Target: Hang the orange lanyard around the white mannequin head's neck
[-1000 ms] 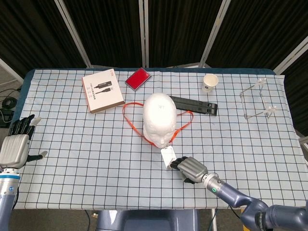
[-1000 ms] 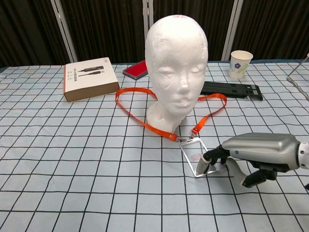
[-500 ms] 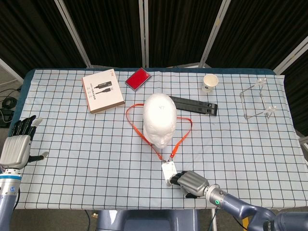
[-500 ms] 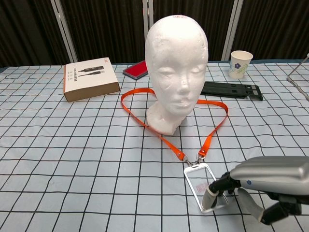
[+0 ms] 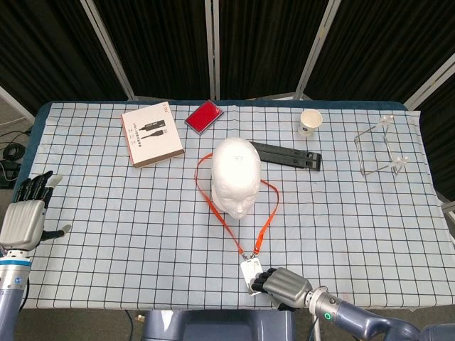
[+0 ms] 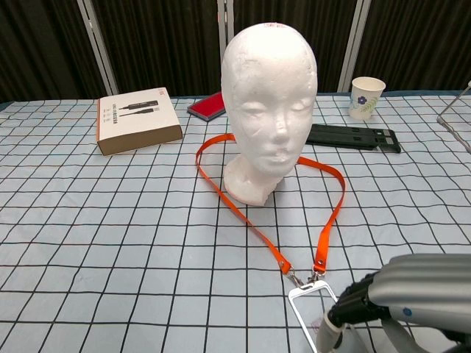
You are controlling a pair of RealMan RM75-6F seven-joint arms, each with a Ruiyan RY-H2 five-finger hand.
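Fingers of the right hand [image 5: 284, 286] pinched the badge [image 5: 251, 271] near the tabletop's front edge; left hand [image 5: 23, 217] hung released. Further pulling risked tipping the mannequin head [image 6: 268, 110] via the orange lanyard [image 6: 239, 209].

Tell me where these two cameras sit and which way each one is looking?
Head view: high up, looking down on the table; shows the left hand and the right hand.
Chest view: lower, but well above the table, facing the mannequin head; only the right hand shows.
Both share the mannequin head, the orange lanyard looped round its base, the badge holder the right hand holds, the brown box and the paper cup.
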